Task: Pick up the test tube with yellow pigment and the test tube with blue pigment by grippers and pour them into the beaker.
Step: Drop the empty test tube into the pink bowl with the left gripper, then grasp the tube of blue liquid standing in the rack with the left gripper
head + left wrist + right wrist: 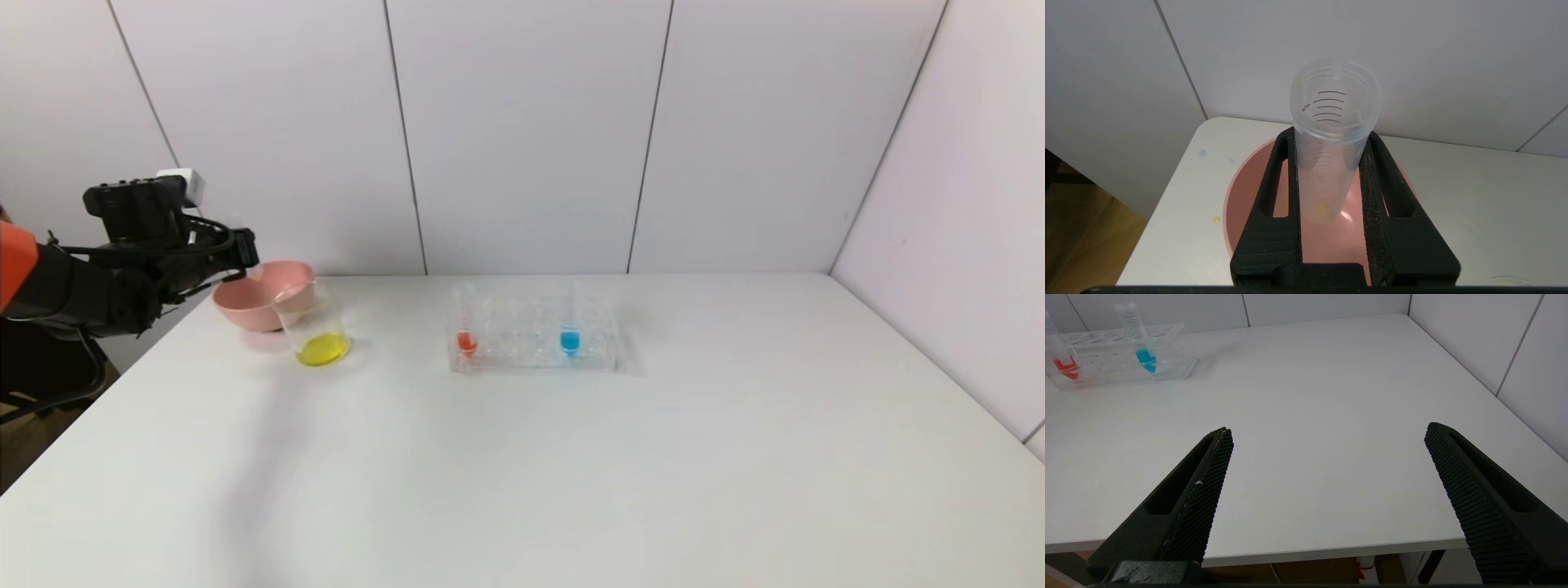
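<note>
White tabletop: our left gripper (pixel 1331 163) clamps the emptied yellow test tube (pixel 1331 134) over the pink bowl (pixel 1241 192) (far left) — beaker (pixel 314 327) already yellow. Blue test tube (pixel 570 331) waits racked mid-table; right gripper (pixel 1327 457), splayed wide, must fetch it.

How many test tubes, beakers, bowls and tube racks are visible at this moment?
Test tubes: 3 (emptied yellow-pigment tube in the left hand; blue-pigment tube and red-liquid tube in the rack)
Beakers: 1
Pink bowls: 1
Clear tube racks: 1
Total: 6
</note>
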